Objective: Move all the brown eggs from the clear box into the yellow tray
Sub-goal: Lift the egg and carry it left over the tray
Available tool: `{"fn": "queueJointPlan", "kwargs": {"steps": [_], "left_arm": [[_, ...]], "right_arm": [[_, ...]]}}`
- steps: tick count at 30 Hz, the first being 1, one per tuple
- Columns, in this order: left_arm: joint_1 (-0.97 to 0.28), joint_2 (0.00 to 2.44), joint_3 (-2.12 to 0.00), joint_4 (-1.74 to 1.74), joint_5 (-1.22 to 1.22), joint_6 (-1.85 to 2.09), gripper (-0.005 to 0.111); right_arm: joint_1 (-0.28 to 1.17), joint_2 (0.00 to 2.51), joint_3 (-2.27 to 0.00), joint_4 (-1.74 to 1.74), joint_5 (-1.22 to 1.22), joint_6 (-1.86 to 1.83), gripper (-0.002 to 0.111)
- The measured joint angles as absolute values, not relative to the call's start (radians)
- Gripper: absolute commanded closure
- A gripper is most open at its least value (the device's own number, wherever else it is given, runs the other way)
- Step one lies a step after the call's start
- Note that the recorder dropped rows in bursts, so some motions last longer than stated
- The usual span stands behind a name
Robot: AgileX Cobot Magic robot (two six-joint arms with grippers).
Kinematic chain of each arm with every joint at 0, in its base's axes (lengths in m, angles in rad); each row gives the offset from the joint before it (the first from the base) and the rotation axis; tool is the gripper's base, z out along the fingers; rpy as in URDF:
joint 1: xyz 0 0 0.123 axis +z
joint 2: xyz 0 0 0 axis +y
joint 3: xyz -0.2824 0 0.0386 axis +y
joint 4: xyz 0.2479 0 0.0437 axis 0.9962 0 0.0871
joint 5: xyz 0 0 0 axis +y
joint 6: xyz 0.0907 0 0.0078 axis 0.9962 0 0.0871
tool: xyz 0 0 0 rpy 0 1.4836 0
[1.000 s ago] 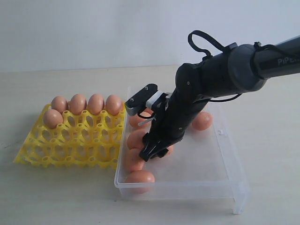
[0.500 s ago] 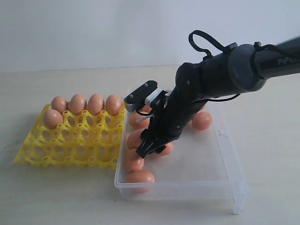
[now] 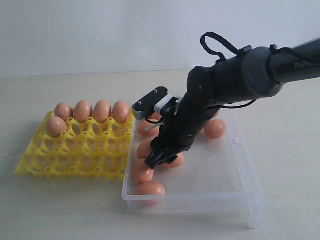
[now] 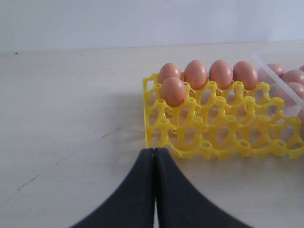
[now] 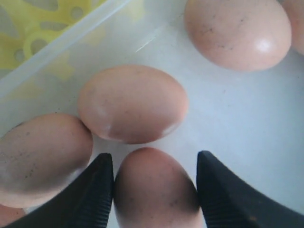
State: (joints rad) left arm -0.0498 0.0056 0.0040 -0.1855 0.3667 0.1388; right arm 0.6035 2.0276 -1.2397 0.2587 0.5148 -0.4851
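Starting with the widest thing, you have a pale beige tabletop [image 3: 60, 215] running under everything. On its right half sits the large, shallow clear plastic box [image 3: 200, 201], low-walled, with its left wall just beside the tray. Your black right arm [image 3: 235, 80] comes in from the far right and slants down into the left part of that box. To the left lies the bright yellow openwork egg tray [image 3: 75, 156], smaller than the box.

The smooth orange-brown oval eggs [image 3: 83, 110] are split between the two. Five sit in the tray: four fill its far row and one takes the leftmost cup of the next row. The others lie loose on the box floor, most of them bunched along the left wall from near to far, and two toward the far right.

Your right gripper [image 5: 155, 164] is down among that left-hand bunch. Its jaws stand apart, with one black finger [image 5: 97, 190] on each side of a single egg [image 5: 154, 194] that rests on the box floor. The gaps are so slim that you cannot tell whether the pads touch the shell.

Your left gripper [image 4: 154, 153] has its two fingers pressed together on nothing, over bare table and facing the tray.

Smallest is the little latch [image 3: 236, 141] on the box's right wall.
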Motion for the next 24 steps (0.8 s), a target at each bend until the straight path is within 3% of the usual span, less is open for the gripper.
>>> {"fn": "queueJointPlan", "kwargs": {"steps": [6, 16, 24], "left_arm": [[-0.05, 0.006, 0.004, -0.185, 0.367, 0.139, 0.107], [-0.05, 0.006, 0.004, -0.185, 0.367, 0.139, 0.107], [-0.05, 0.006, 0.004, -0.185, 0.367, 0.139, 0.107]], "right_arm": [[0.604, 1.919, -1.168, 0.322, 0.411, -0.453, 0.108], [0.741, 1.733, -0.976, 0.449, -0.175, -0.304, 0.108], [0.804, 1.81, -1.049, 0.041, -0.406, 0.223, 0.108]]}}
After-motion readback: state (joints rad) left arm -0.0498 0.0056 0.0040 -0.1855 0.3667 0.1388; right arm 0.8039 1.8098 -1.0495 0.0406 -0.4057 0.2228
